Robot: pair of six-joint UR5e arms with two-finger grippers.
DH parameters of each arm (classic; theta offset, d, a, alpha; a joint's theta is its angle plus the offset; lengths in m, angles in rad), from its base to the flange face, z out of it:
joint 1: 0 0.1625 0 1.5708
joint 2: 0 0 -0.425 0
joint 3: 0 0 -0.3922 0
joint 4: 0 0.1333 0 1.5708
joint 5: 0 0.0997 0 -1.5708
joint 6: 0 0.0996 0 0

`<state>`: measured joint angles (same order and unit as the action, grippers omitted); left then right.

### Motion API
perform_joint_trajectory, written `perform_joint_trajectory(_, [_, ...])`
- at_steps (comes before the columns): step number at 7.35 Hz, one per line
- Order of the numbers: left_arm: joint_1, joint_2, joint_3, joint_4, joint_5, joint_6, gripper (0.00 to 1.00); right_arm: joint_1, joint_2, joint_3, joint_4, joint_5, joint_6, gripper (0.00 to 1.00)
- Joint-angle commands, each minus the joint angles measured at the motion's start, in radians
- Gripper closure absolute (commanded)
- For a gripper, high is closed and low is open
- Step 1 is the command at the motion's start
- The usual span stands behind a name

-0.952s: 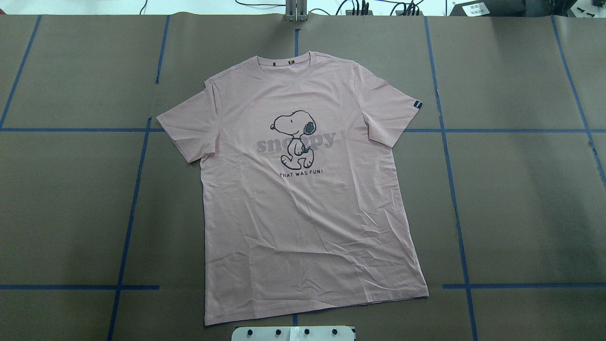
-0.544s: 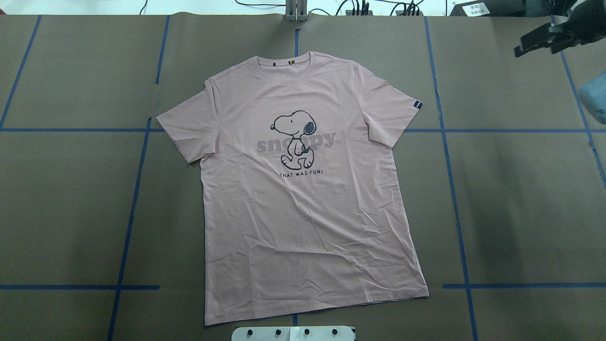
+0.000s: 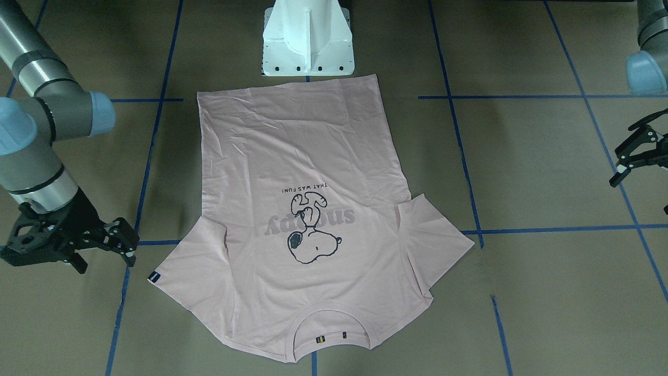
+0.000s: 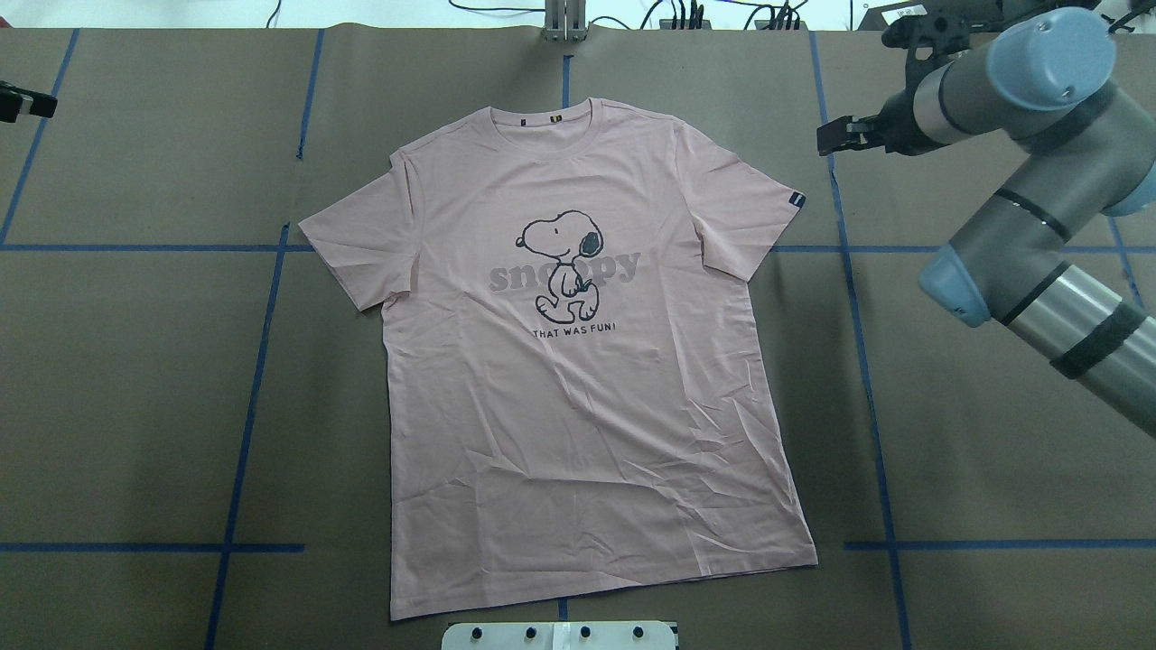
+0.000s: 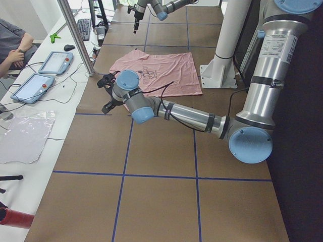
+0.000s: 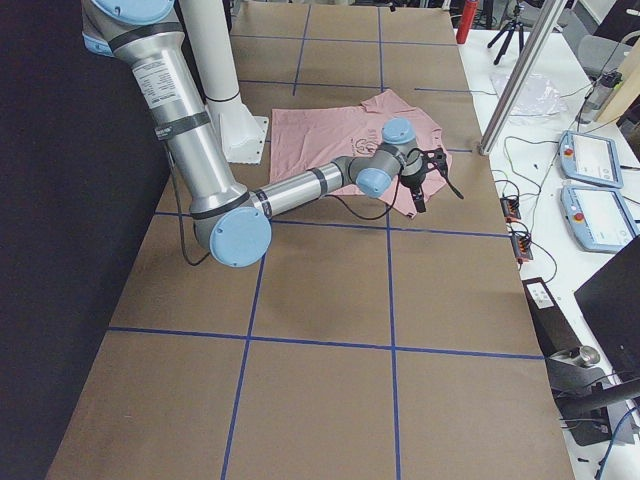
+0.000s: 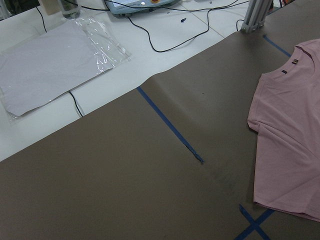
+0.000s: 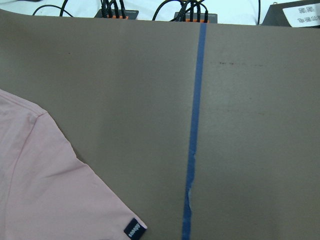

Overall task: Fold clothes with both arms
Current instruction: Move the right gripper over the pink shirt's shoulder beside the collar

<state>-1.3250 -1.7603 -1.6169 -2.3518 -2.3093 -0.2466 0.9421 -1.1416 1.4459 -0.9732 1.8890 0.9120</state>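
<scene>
The light pink Snoopy T-shirt (image 4: 578, 361) lies flat and print-up on the brown table, collar at the far edge and hem near the robot base. It also shows in the front-facing view (image 3: 308, 219). My right gripper (image 4: 835, 135) hovers open and empty just beyond the shirt's right sleeve, which bears a dark label (image 8: 134, 231); it also shows in the front-facing view (image 3: 125, 245). My left gripper (image 3: 629, 154) is open and empty, far out to the left of the shirt; only its tip (image 4: 27, 99) shows in the overhead view. The left wrist view shows the left sleeve and collar (image 7: 287, 125).
The white pedestal base (image 3: 308, 42) stands at the shirt's hem. Blue tape lines (image 4: 244, 433) grid the table. Beyond the far edge are a post (image 4: 564, 23), cables, tablets (image 5: 53, 63), a plastic bag (image 7: 55, 65) and a seated person (image 5: 15, 43).
The right arm has swung in from the top right to beside the right sleeve. The left gripper's tip has entered at the left edge. The shirt has not moved.
</scene>
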Motion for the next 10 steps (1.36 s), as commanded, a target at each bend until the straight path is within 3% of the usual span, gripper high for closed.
perform_joint_trajectory(1, [0.012,0.002,0.002,-0.003,0.022,-0.005,0.00,-0.066,0.038,-0.146,0.153,-0.094,0.116,0.27])
perform_joint_trajectory(3, [0.012,0.002,0.000,-0.003,0.021,-0.005,0.00,-0.098,0.085,-0.206,0.156,-0.144,0.155,0.30])
perform_joint_trajectory(6, [0.012,0.002,0.002,-0.003,0.021,-0.005,0.00,-0.117,0.076,-0.211,0.154,-0.157,0.156,0.39])
perform_joint_trajectory(10, [0.013,0.002,0.003,-0.003,0.021,-0.005,0.00,-0.118,0.068,-0.211,0.145,-0.163,0.146,0.40])
